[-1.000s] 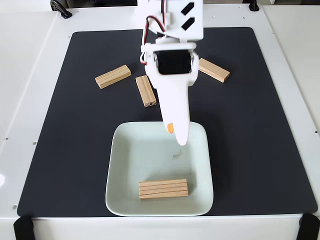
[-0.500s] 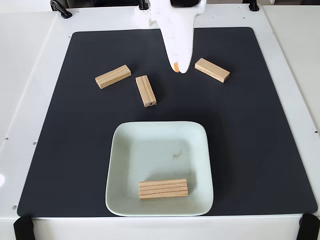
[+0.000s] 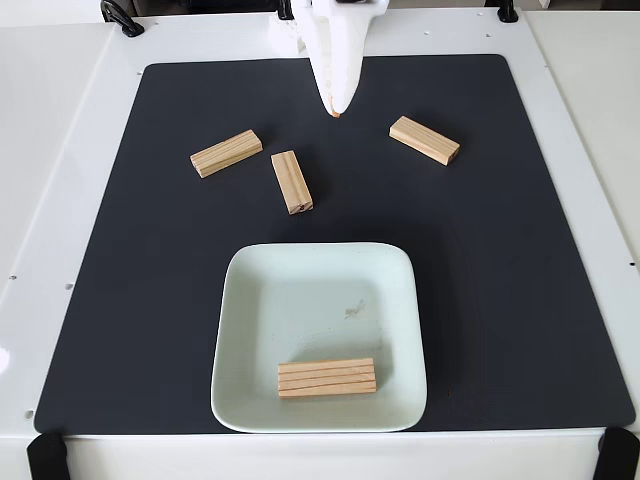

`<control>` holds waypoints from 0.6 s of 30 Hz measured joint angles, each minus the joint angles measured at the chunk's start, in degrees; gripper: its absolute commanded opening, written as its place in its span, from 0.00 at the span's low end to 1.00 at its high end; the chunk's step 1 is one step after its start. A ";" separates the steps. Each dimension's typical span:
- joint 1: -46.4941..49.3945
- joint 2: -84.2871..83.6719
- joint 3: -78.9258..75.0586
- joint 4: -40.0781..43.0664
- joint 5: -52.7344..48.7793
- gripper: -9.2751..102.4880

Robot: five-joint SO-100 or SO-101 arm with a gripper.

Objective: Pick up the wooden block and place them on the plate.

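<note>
Three wooden blocks [image 3: 292,181] below gripper [image 3: 337,108]

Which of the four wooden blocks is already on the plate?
The wooden block lying flat near the plate's front edge in the fixed view. The other three lie on the black mat behind the plate.

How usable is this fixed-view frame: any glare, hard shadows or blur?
Fixed view: even, soft light; the black mat shows no glare, the plate only a mild sheen. Blocks cast barely any shadow, and the grain on the block in the plate is sharp. The gripper looks washed-out white.
</note>
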 measured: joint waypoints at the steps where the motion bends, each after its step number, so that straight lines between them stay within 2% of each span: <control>1: 0.70 0.00 1.76 0.00 -0.26 0.08; 8: 5.89 0.00 8.26 0.00 -0.53 0.08; 18: 5.89 0.18 8.70 0.00 -0.53 0.08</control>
